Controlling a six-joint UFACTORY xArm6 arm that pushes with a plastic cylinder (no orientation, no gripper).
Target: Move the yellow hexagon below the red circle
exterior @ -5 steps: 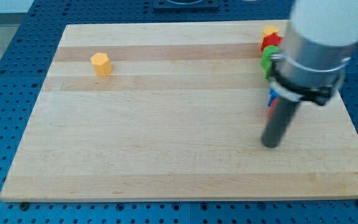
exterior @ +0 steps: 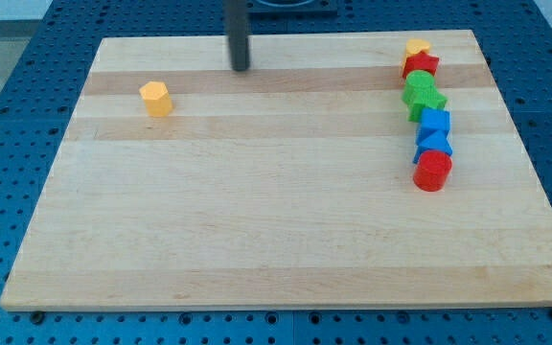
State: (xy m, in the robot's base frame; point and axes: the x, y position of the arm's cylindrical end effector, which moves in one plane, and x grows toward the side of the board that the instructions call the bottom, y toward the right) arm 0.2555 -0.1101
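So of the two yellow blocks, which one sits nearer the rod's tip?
The yellow hexagon, alone at the view's left. My tip stands just up and to the right of it; the other yellow block tops the column at the far right.

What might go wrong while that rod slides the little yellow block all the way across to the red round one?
The yellow hexagon lies far from the red circle, so on that long push it may slip off my tip. The circle touches the blue blocks, so an overshoot could knock that column.
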